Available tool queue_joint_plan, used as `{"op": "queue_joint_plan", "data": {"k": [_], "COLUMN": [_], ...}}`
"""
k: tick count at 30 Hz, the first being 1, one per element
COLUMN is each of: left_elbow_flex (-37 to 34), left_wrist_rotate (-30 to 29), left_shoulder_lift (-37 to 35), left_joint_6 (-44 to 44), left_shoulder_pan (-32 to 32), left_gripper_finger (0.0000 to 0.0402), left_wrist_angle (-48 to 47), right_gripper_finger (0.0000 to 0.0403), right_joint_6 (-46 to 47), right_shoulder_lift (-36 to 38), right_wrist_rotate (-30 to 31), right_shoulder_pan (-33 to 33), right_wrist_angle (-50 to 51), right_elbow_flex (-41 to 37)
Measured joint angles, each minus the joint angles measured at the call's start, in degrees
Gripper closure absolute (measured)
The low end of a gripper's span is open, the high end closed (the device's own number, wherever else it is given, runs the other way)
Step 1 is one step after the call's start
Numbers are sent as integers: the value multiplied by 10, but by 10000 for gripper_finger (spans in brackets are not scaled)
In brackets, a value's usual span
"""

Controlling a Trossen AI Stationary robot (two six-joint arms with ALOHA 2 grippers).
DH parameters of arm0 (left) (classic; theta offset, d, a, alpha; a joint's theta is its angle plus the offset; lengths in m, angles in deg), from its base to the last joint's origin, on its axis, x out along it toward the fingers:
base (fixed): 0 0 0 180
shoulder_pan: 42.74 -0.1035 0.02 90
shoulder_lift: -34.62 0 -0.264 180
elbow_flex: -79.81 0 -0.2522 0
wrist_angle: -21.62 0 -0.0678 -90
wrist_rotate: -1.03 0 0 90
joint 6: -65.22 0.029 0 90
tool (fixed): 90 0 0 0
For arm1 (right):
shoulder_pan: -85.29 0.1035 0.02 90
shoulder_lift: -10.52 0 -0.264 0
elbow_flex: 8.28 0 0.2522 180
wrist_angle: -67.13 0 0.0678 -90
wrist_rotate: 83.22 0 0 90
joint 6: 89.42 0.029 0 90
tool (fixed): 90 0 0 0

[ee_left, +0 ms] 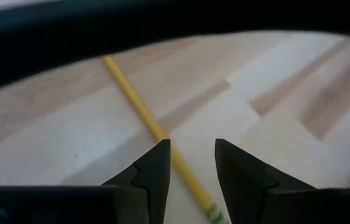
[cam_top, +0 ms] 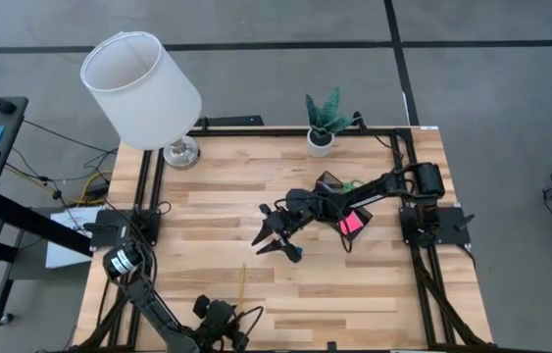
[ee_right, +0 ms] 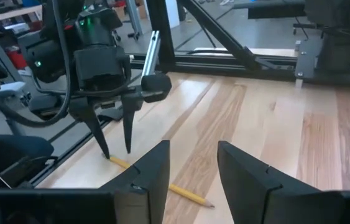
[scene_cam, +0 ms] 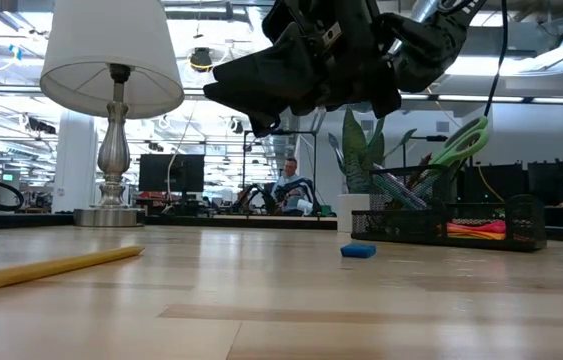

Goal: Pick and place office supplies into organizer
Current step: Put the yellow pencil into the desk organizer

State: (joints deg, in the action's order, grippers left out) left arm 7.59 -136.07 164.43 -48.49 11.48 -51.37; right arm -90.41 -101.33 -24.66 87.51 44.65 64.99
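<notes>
Left gripper (ee_right: 115,152) poised, fingers parted, straddling the yellow pencil (ee_left: 153,127) near the table's front edge; a shallow pinch could roll it away. Right gripper (cam_top: 277,238) hangs open, empty, mid-table.

One yellow pencil (cam_top: 241,285), one blue eraser (scene_cam: 358,250), one black organizer (scene_cam: 448,225), one lamp (cam_top: 143,91), one potted plant (cam_top: 324,122).

A yellow pencil (ee_left: 153,127) lies flat on the wooden surface (ee_left: 286,130), running between and under the left gripper's fingers (ee_left: 156,174). A small blue eraser (scene_cam: 358,250) rests flat below the right arm's fingers (scene_cam: 251,95). The black organizer (scene_cam: 451,222), behind them, holds green-handled scissors (scene_cam: 466,140) upright and a pink pad (cam_top: 352,224).
</notes>
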Motion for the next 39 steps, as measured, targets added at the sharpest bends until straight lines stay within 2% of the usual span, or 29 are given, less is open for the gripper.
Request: {"op": "queue_joint_plan", "data": {"k": [2, 7, 10, 19, 27, 33, 39], "left_elbow_flex": [0, 4, 4, 4, 4, 4, 4], "left_wrist_rotate": [-11, -87, -99, -110, -67, -93, -86], "left_shoulder_lift": [0, -4, -4, -4, -4, -4, -4], "left_joint_6": [-1, -23, -21, -10, -14, -14, -16], "left_shoulder_pan": [-5, -2, -10, -14, -29, -30, -30], "left_gripper_finger": [285, 285, 285, 285, 285, 285, 285], "left_wrist_angle": [-2, -4, -2, 33, 23, 0, -4], "right_gripper_finger": [276, 276, 276, 276, 276, 276, 276], "right_joint_6": [0, 0, 0, 0, 0, 0, 0], "right_shoulder_lift": [0, 0, 0, 0, 0, 0, 0], "right_wrist_rotate": [0, 0, 0, 0, 0, 0, 0], "right_shoulder_pan": [0, 0, 0, 0, 0, 0, 0], "right_wrist_angle": [0, 3, 3, 3, 3, 3, 3], "right_elbow_flex": [0, 0, 0, 0, 0, 0, 0]}}
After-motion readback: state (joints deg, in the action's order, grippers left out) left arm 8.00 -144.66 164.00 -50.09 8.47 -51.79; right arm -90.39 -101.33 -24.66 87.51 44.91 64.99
